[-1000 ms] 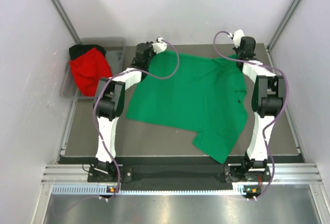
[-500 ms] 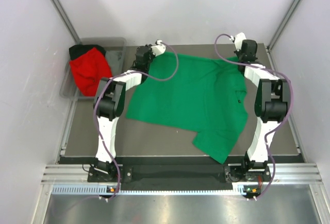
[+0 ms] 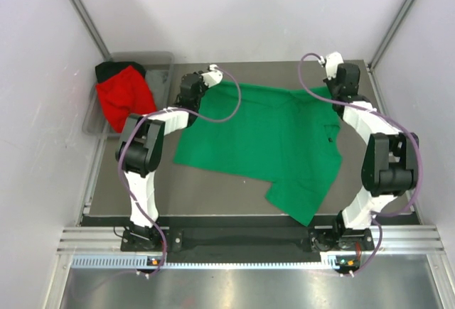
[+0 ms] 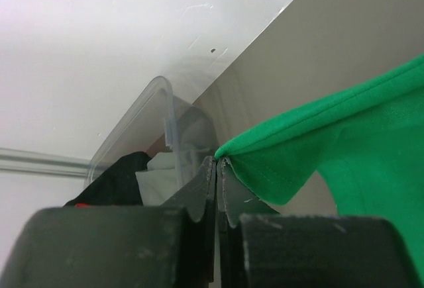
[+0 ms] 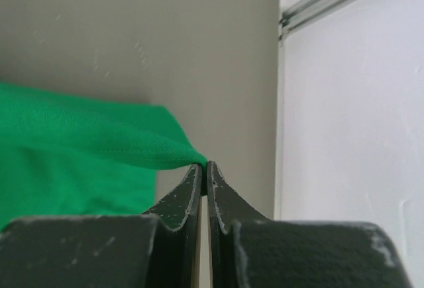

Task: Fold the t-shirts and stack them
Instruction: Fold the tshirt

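The bright green t-shirt [image 3: 263,138] lies spread across the table, one sleeve reaching the near edge. My left gripper [image 3: 189,94] is shut on its far left corner, and the left wrist view shows my jaws [image 4: 217,163] pinching the hem of the green cloth [image 4: 344,142]. My right gripper [image 3: 342,86] is shut on the far right corner, and the right wrist view shows my jaws [image 5: 205,166] closed on the tip of the green cloth [image 5: 79,149]. The red t-shirt [image 3: 124,97] and the black t-shirt [image 3: 106,69] lie bunched in the bin.
The grey plastic bin [image 3: 162,67] stands at the far left of the table, close to the left of my left gripper [image 4: 165,119]. White walls and metal rails close in the far, left and right sides. The table's right edge is next to my right gripper.
Both arms have swung outward and both grippers have come slightly nearer. They hold the shirt's far corners, and its far edge is now drawn straighter.
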